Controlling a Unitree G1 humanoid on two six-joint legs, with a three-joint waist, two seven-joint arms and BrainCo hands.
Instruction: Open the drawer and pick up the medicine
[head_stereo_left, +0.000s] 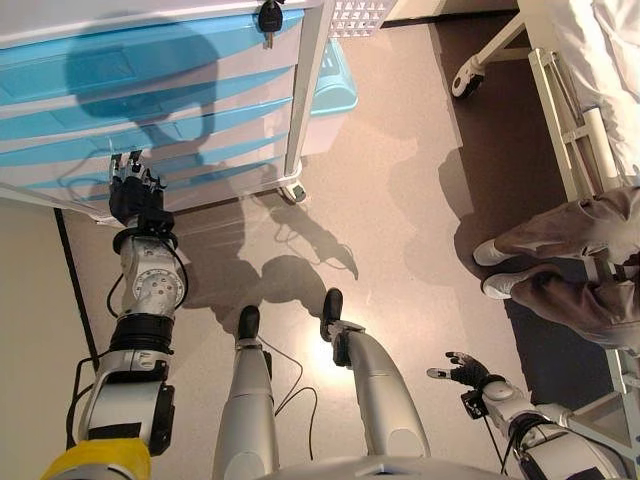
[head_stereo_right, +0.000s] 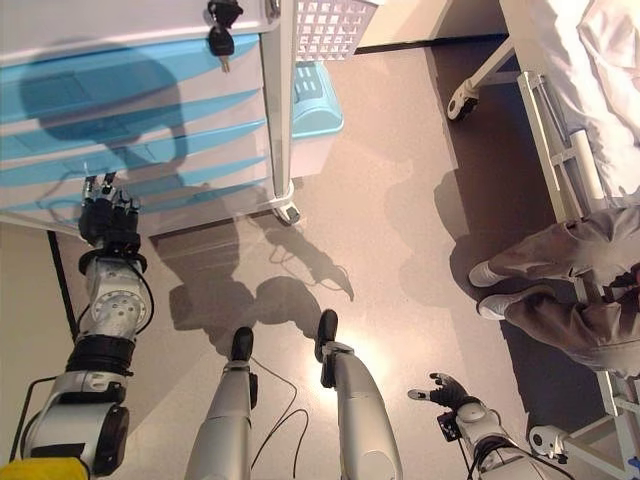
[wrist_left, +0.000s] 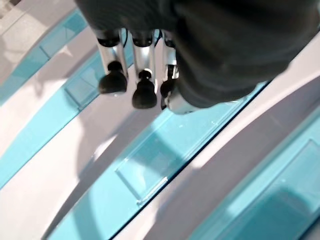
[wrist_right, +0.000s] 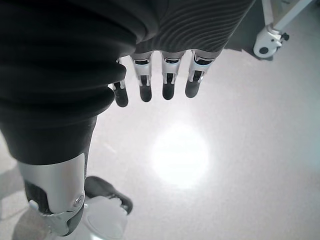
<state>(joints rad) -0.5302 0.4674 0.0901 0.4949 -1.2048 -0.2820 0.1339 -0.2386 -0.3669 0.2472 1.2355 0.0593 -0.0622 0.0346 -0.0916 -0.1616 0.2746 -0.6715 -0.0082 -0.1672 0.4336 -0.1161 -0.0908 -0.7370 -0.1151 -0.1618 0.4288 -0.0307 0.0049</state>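
A white cabinet (head_stereo_left: 150, 100) with several blue-fronted drawers stands at the upper left, and all its drawers are shut. My left hand (head_stereo_left: 130, 190) reaches up to one of the lower drawer fronts. In the left wrist view its fingers (wrist_left: 135, 75) are curled onto the edge of a blue drawer strip (wrist_left: 145, 170) that carries a clear label holder. They hold the drawer front's edge. My right hand (head_stereo_left: 462, 370) hangs low at the right over the floor, with its fingers (wrist_right: 165, 80) straight and empty. No medicine shows in any view.
A key (head_stereo_left: 268, 18) sits in the cabinet's top lock, and a caster (head_stereo_left: 293, 192) is at its lower right corner. A blue bin (head_stereo_left: 335, 75) stands beside the cabinet. A bed frame's wheel (head_stereo_left: 467, 78) and a seated person's legs (head_stereo_left: 570, 260) occupy the right side.
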